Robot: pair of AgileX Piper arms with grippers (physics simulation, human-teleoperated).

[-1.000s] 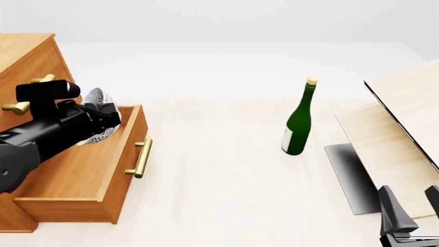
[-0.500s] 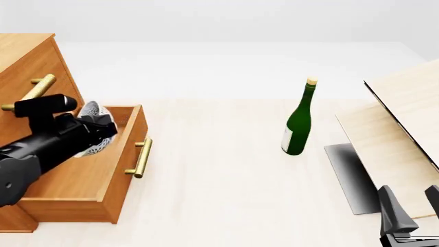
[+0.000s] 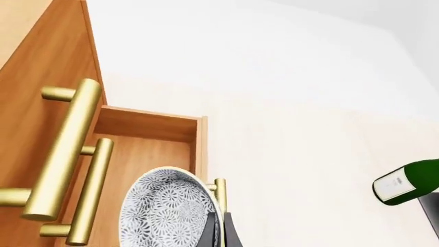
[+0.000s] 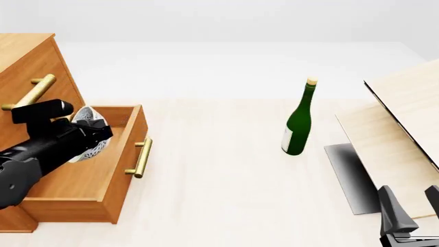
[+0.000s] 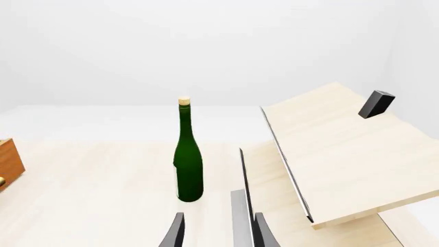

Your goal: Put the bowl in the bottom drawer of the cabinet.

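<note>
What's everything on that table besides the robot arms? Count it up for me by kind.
Bowls: 1, the bowl, held by the left gripper over the open bottom drawer
Bottles: 1, the green bottle
Cabinets: 1, the cabinet
Pale wood boards: 2, the boards
Small black block: 1, on the upper board
Total: 6

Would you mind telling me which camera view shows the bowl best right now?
The left wrist view: the bowl fills the foreground, its patterned surface plain above the open bottom drawer. The front view shows a good part of it at the left gripper; the right wrist view shows none.
</note>
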